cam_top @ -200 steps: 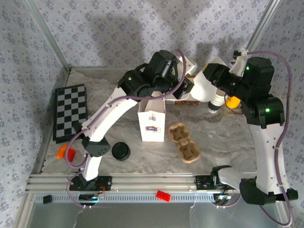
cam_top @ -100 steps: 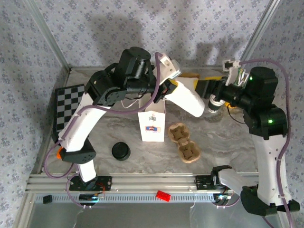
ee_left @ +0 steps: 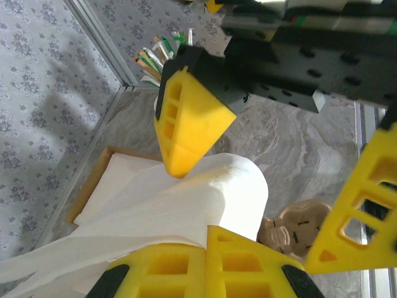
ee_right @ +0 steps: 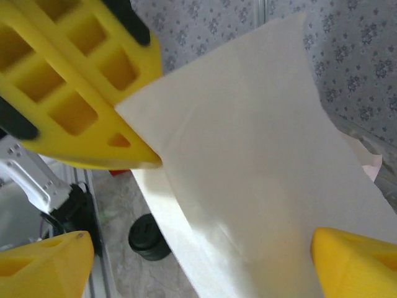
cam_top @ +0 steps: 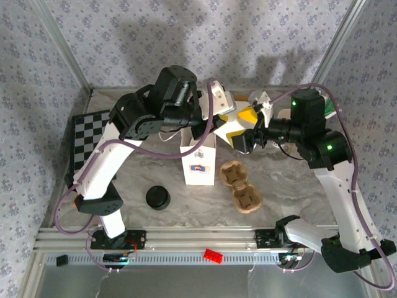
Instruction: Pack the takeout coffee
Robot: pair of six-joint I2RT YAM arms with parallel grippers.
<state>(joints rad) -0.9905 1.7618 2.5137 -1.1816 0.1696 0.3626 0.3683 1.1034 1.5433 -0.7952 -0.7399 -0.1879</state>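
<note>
One white paper sheet [ee_right: 248,143] is pinched tight in our left claw [ee_left: 208,233]; our right claw [ee_right: 198,248] is spread apart around it.

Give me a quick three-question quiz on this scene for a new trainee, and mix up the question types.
1. True or false: a cup sits in a well of the cardboard cup carrier.
2. Which gripper's jaws are shut on the white paper?
3. In the top view, the black lid lies: A) in the carrier, B) on the table left of the white bag, C) between open jaws.
Key: 1 false, both wells are empty. 2 the left gripper; the right gripper stands open. 3 B.
</note>
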